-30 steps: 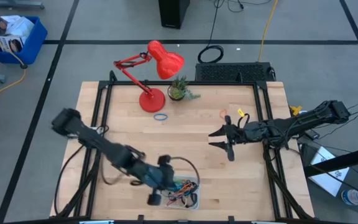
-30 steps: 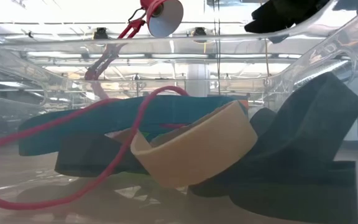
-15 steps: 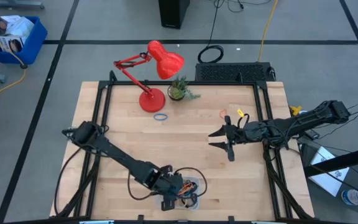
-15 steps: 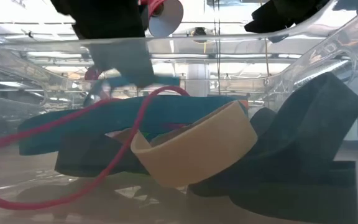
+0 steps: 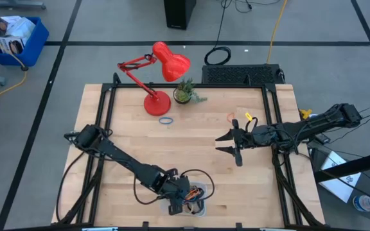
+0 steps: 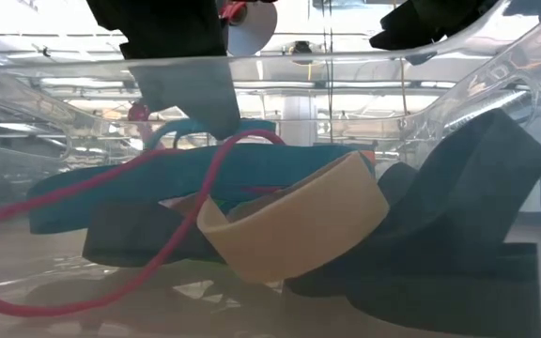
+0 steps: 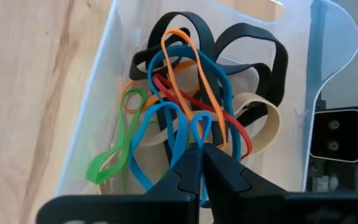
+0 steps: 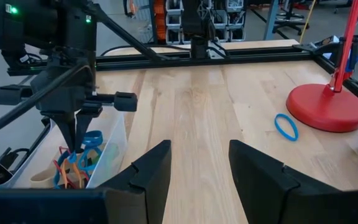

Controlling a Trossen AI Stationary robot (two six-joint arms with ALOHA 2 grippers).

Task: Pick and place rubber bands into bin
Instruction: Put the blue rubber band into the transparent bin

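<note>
We place the left gripper low inside the small clear plastic rectangular bin at the table's near edge, its dark fingers pressed nearly together on a thin blue rubber loop that stands up from the heap. The heap itself, a tangle of black, blue, orange, red, green and tan rubber bands, lies inside the bin.

We judge two risks. If the fingers part only slightly, the blue loop may cling to a pad and ride out of the bin when the arm rises. Since the loop threads among its neighbours, a lift with it pinched could drag several bands over the low wall.

The high view shows one more blue rubber band lying on the wooden table just beside the base of the red desk lamp, well apart from the bin, and a small orange loop farther right; the potted plant stands near the lamp. The right gripper waits with fingers spread, pinching nothing, over the table's right half. The right wrist view gives the left fingers' height against the bin wall; the low view looks through the clear wall at a tan band and a pink-red loop.
</note>
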